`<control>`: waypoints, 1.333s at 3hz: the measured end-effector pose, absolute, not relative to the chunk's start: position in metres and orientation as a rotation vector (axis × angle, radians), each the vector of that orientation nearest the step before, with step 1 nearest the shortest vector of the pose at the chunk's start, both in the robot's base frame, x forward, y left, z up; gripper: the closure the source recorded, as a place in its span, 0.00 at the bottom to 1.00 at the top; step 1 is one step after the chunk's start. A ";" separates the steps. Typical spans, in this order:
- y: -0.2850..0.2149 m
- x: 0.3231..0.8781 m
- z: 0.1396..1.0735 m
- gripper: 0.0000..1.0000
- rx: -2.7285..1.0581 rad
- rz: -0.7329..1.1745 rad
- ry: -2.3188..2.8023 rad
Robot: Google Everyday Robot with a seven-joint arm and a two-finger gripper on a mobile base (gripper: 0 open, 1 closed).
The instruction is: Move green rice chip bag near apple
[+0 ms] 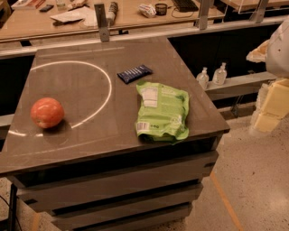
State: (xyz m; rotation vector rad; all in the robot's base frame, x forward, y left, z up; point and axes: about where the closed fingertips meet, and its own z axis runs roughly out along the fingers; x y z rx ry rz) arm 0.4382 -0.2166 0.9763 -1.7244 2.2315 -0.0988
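A dark grey-brown rectangular table point(90, 131) with stepped tiers under its top fills most of the view, standing on a speckled floor marked with an orange line point(226, 203).

Nearest, by the table's front right corner, lies the crinkly lime-green foil rice chip bag point(161, 110). It is flat, with its white label panel and barcode facing up. Its lower end reaches the front edge and its right side lies close to the right edge.

Well apart from the bag, close to the left edge and towards the front left corner, sits the round red-orange apple point(47, 112) with a paler patch on its skin. It rests just beside a thin white ring point(108, 85) drawn on the left half of the table top.

Just beyond the bag's far end, near the middle of the table and not touching the bag, lies a small dark-blue wrapped bar point(134, 73), set at an angle.

Past the right edge, two small clear bottles point(203, 77) stand on a low ledge. The claw's pale yellow fingers hang further right, under a pale grey rounded shape point(281, 49) cut off by the picture's side.

Beyond the table's back edge runs a long wooden counter point(131, 16) scattered with papers and small items, including a black keyboard point(185, 4).

The claw appears only partly in this view, and it is open.
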 end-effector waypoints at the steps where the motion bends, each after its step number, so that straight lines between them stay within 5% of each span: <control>1: -0.217 0.438 0.976 0.00 -1.724 -0.099 2.231; 4: -0.128 0.515 0.950 0.00 -2.000 0.010 1.787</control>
